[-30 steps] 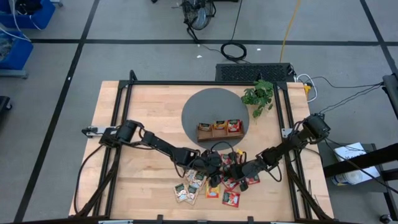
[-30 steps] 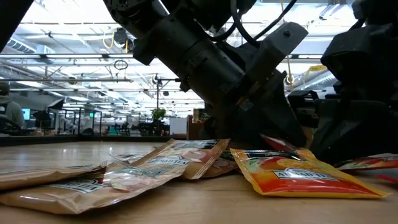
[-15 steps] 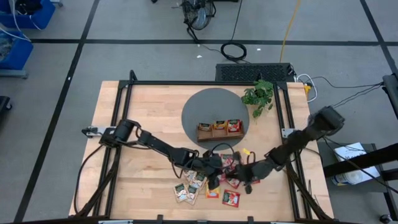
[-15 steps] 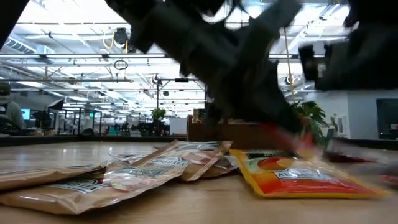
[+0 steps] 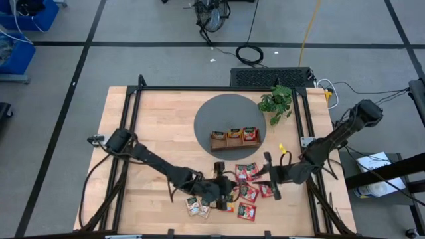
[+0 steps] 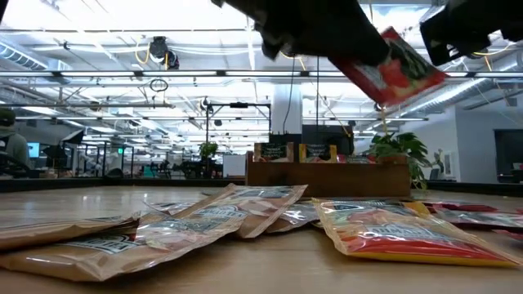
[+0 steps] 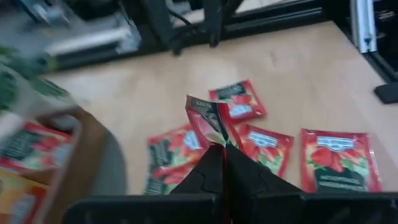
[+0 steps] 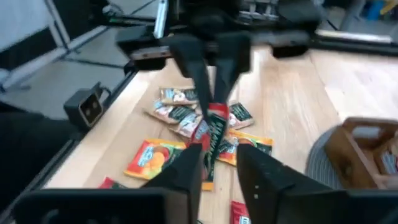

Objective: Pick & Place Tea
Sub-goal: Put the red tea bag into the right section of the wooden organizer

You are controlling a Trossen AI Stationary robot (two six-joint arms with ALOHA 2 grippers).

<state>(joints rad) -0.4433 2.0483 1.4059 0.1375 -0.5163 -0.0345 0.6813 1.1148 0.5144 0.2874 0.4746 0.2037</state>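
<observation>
My left gripper point(image 7: 222, 149) is shut on a red tea packet point(image 7: 211, 118) and carries it above the pile; in the low view this packet point(image 6: 396, 69) hangs high over the table. My right gripper point(image 8: 217, 155) is open and faces the left one, its fingers level with the packet's lower end. In the low view the right gripper point(image 6: 474, 28) stands apart from the packet. Other red, orange and beige packets point(image 5: 247, 211) lie flat near the table's near edge. The wooden tray point(image 5: 234, 138) sits on a grey round mat point(image 5: 219, 113). My left gripper pinches the red packet by one short end point(image 8: 216, 112) between its two fingers point(image 8: 202, 81), which come slanting down from above. The packet is lifted clear of the table and hangs tilted below the fingertips, its free end point(image 6: 425, 77) pointing toward my right gripper.
A green plant point(image 5: 275, 101) stands at the mat's far right. Beige packets point(image 6: 163, 233) and an orange-red one point(image 6: 400, 233) lie closest to the low camera. Black frame rails point(image 5: 129, 133) run along the table's left and right sides. Bare wood lies left of the pile.
Both grippers have risen from the pile. My left gripper has come up shut on a red packet, which is now lifted clear. My right gripper has drawn back toward the table's right edge.
</observation>
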